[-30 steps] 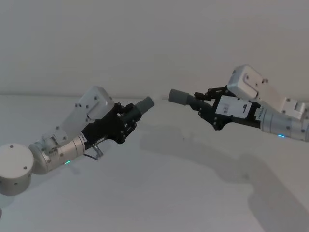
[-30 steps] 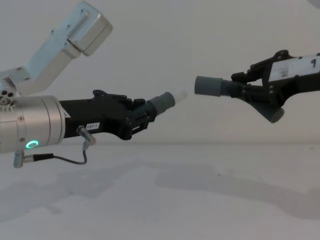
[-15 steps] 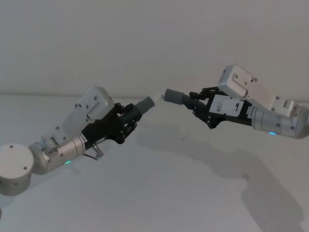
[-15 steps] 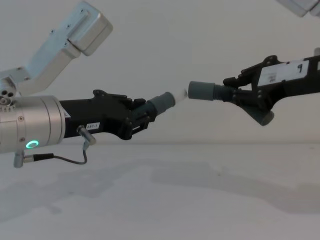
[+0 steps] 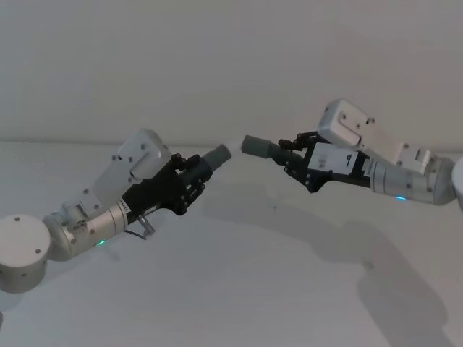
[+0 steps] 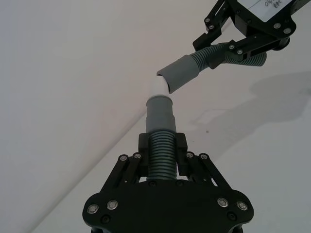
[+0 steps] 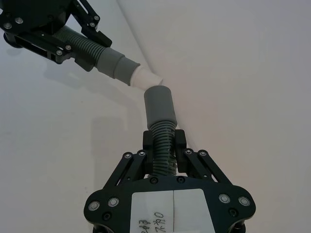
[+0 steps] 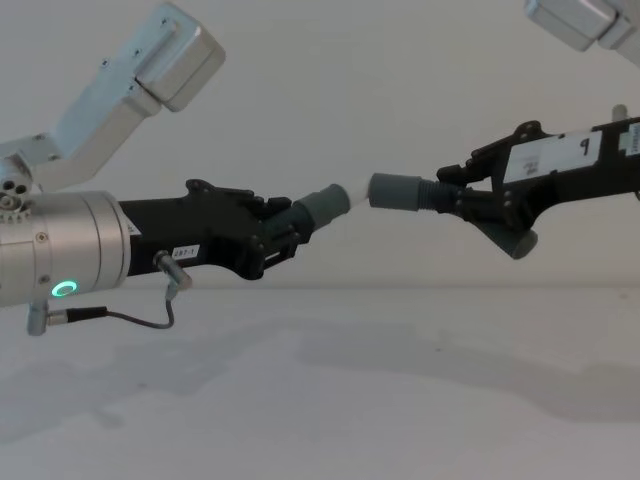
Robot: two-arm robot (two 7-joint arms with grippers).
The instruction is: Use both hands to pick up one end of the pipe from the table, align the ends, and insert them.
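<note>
My left end effector [image 5: 189,179] is clenched on the ribbed body of one pipe piece [image 6: 161,150], holding it up above the white counter [image 5: 239,289] with its smooth grey collar [image 8: 322,206] pointing toward my right side. A short white tip [image 6: 158,86] sticks out of that collar. My right end effector [image 5: 298,160] is clenched on the ribbed part of the other pipe piece [image 7: 162,145], also off the counter, with its wider grey collar [image 5: 256,147] aimed back at the left one. In the chest view the two ends sit at about the same height, the white tip touching or just short of the mouth of the right collar [image 8: 393,192]; I cannot tell whether it has entered. In the left wrist view the right collar [image 6: 180,73] meets the tip at an angle, not in line. The tail of the right piece [image 8: 512,241] curves down below my fingers [image 8: 470,200].
</note>
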